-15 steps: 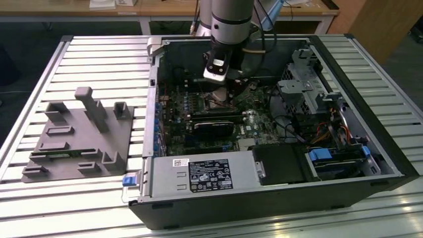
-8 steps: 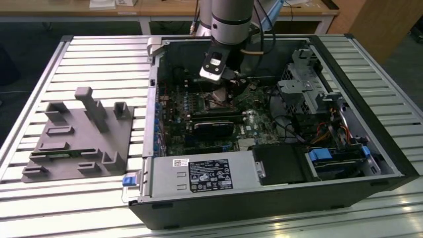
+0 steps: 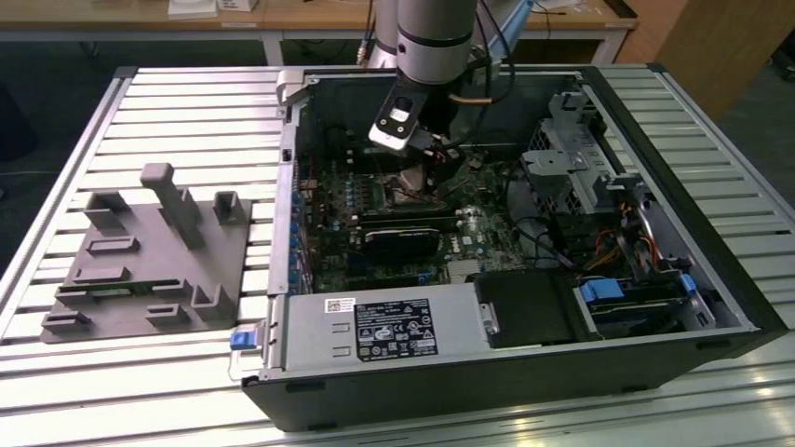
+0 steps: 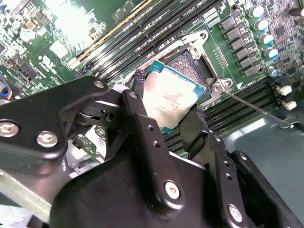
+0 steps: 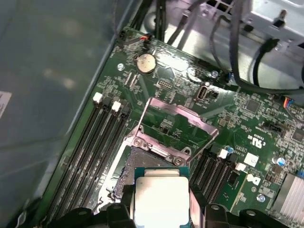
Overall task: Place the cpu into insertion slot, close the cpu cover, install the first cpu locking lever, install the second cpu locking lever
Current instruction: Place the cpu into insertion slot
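Note:
My gripper (image 4: 167, 102) is shut on the cpu (image 4: 172, 99), a pale silver square chip pinched at two opposite edges between the black fingers (image 4: 142, 114). The cpu (image 5: 161, 202) hangs over the near part of the insertion slot (image 5: 124, 168), a dark square socket (image 4: 187, 64) with a metal rim on the green motherboard. I cannot tell whether the chip touches the socket. The cpu cover (image 5: 159, 146), a silver frame plate, stands swung up at the socket's far side. A thin metal locking lever (image 4: 251, 107) sticks out beside the socket, unlatched. In the exterior view my gripper (image 3: 414, 177) reaches down into the open computer case.
Long black memory slots (image 5: 95, 142) run along both sides of the socket. Black cables (image 5: 247, 52) and a metal drive cage (image 3: 578, 168) crowd the exterior view's right side of the case (image 3: 497, 382). A grey moulded fixture (image 3: 143, 256) lies on the slatted table at the exterior view's left.

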You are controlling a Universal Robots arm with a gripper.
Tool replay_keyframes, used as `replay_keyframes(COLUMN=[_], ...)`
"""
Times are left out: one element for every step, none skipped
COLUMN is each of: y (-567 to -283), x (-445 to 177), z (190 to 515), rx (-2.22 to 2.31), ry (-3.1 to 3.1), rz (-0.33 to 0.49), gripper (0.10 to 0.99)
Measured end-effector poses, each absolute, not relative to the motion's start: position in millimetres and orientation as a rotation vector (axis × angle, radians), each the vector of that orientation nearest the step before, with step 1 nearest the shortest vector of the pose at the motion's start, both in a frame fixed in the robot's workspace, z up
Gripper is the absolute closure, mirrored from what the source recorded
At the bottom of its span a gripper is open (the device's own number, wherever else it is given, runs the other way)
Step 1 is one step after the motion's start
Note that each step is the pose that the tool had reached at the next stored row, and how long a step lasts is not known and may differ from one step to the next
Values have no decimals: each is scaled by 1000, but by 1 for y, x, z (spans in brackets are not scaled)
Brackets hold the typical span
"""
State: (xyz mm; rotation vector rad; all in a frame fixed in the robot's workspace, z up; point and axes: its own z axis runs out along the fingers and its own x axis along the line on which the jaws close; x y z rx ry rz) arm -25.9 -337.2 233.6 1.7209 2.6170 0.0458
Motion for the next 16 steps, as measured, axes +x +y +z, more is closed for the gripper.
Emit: replay_keyframes(y=[-337, -337, -337, -337, -337, -337, -337, -337, -337, -337, -337, -337, -337, -337, -337, -337], x=[-26, -26, -26, -26, -26, -26, -26, -26, -26, -26, -26, -26, -26, -26, -26, -26], z=[234, 234, 233, 233, 233, 233, 233, 233, 233, 233, 233, 233, 233, 233, 233, 233], rx=[1735, 1749, 1763, 1777, 1791, 1807, 1821, 1835, 1849, 1863, 1876, 1890, 1903, 1917, 1931, 1945], ry=[2608, 2598, 2588, 2578, 2568, 2557, 2547, 2537, 2526, 2516, 2506, 2495, 2485, 2474, 2463, 2452], rz=[46, 46, 46, 46, 45, 45, 45, 45, 45, 45, 45, 45, 45, 45, 44, 44], gripper=[545, 545, 545, 545, 545, 545, 545, 545, 545, 545, 545, 545, 545, 545, 545, 545])
